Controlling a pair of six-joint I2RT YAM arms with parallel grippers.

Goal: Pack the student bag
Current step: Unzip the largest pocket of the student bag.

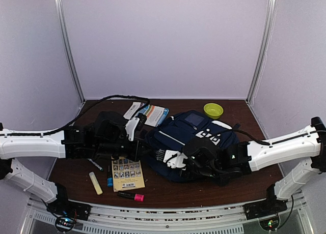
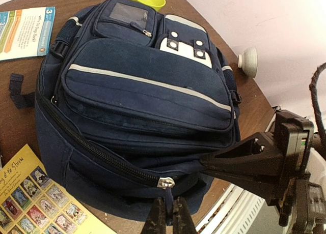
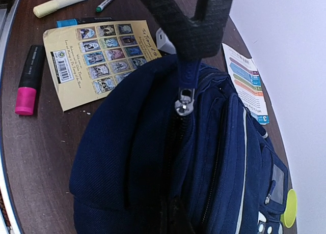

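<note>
The navy student bag point(image 1: 196, 140) lies front side up in the middle of the table. My left gripper point(image 2: 168, 213) is shut on the pull tab of the main zipper's silver slider point(image 2: 166, 182) at the bag's near-left end. It also shows in the top view point(image 1: 148, 148) and in the right wrist view point(image 3: 191, 38). My right gripper point(image 3: 175, 221) is shut on the bag's fabric edge right beside the slider point(image 3: 184, 104), and its black fingers point(image 2: 239, 157) reach in from the right. The zipper is closed on one side of the slider and gapes dark on the other.
A yellow picture card point(image 1: 127, 174), yellow highlighter point(image 1: 95, 183), blue marker point(image 1: 109, 180), pen point(image 1: 95, 164) and pink marker point(image 1: 131, 196) lie left of the bag by the front edge. A colourful leaflet point(image 1: 153, 114) and a green bowl point(image 1: 213, 110) lie behind it.
</note>
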